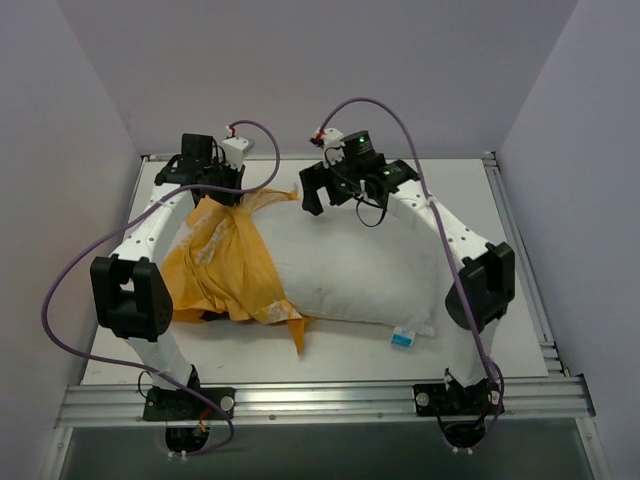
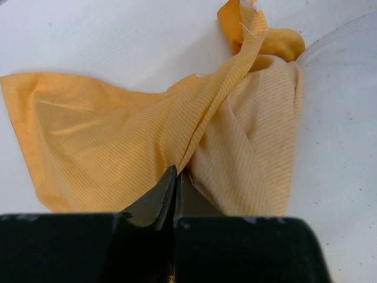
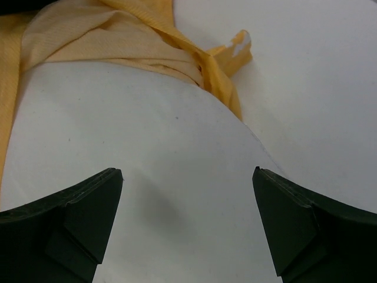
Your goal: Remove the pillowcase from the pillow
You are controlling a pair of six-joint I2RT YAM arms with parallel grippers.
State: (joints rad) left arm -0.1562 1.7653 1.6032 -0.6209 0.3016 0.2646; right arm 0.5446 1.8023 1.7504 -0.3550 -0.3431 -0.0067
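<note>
pillowcase (image 1: 225,265): bunched over the pillow's left end, toward the left edge of the table (image 1: 500,200); 1 loose flap was draped toward the near edge.
pillow (image 1: 360,270): laid across the table's middle, most of it bare; only the left end was seen covered. The tag (image 1: 403,338) was at its near-right corner.
left gripper (image 1: 215,185): fingers clenched on a twisted fold of the pillowcase, near the far-left corner.
right gripper (image 1: 330,195): jaws spread wide, nothing between them; poised over the pillow's far edge, just beside the orange hem.
step: judged as bracing the pillow with the right arm so the last of the cover could be pulled off leftward.
how: bare white stuffing was to be pinched or pressed well clear of the hem, so no orange cloth was caught by both arms. The pull was best kept low, steady and straight toward the left edge.
risk: with the pillow unbraced, pillow and cover were likely to be dragged along together. The twisted fold could be cinched tight on the pillow's corner.
progress: judged mostly done.
</note>
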